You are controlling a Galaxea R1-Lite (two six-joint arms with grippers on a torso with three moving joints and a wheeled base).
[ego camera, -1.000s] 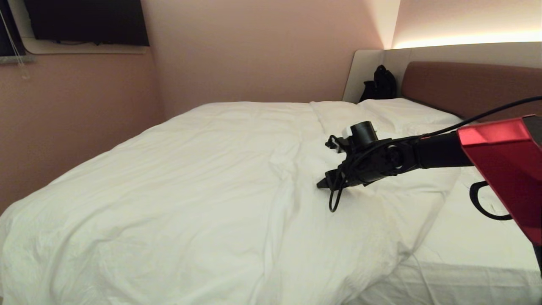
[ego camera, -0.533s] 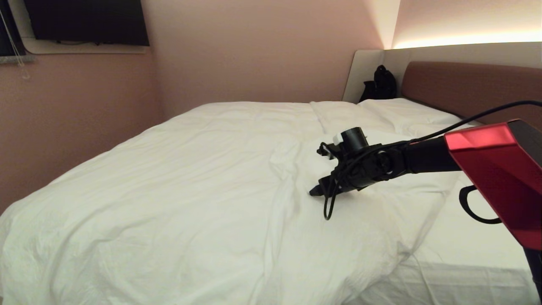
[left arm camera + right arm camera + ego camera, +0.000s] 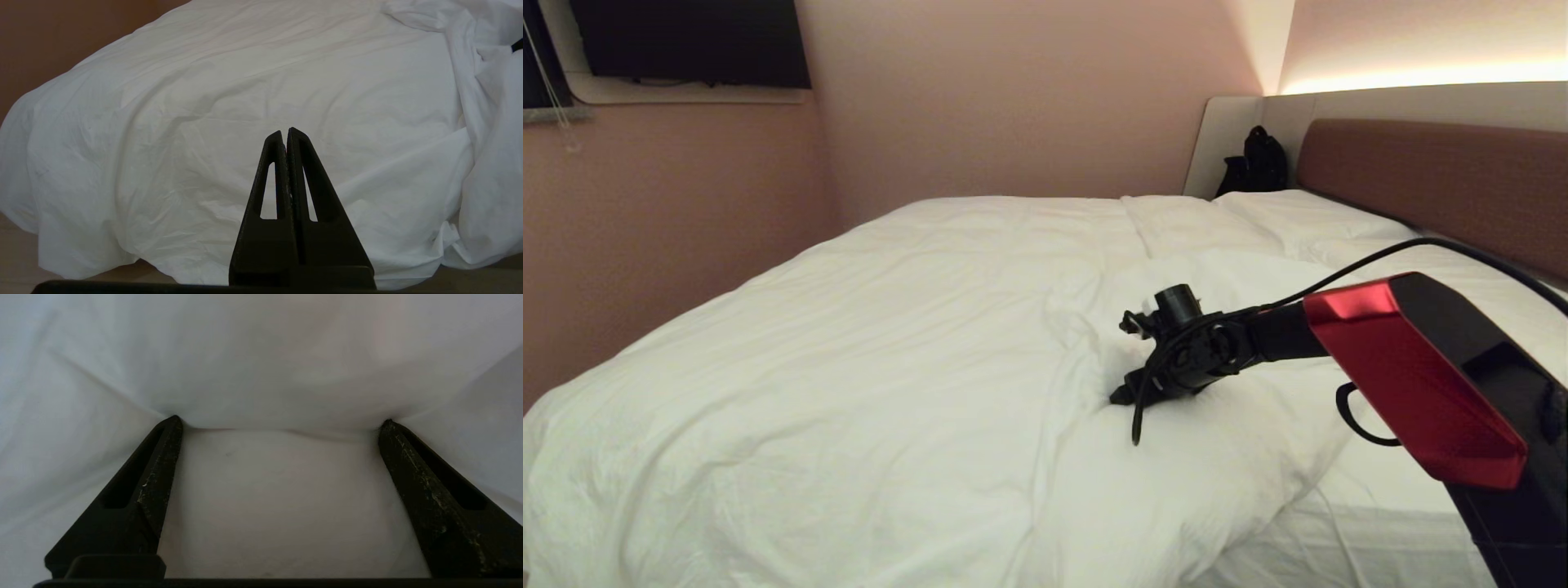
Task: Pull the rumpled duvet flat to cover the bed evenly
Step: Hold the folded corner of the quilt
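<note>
We press our right gripper [image 3: 282, 424], fingers [image 3: 155, 465] spread wide, into the duvet [image 3: 890, 351] bunched short of the bed's [image 3: 1405, 506] right side, ready to pinch a fold. Left gripper [image 3: 284, 134] hangs clenched, empty.

The right arm [image 3: 1339, 335] reaches out over the duvet [image 3: 890, 343], its red-cased upper link near the camera and the black forearm sloping down to the wrist. The right claw [image 3: 1117, 398] has its tips pressed into the duvet's fabric beside a raised fold, both fingers [image 3: 159, 457] spread wide apart. The left claw [image 3: 285, 136] points at the duvet's hanging side, its fingers pressed together, clear of the cloth.
</note>
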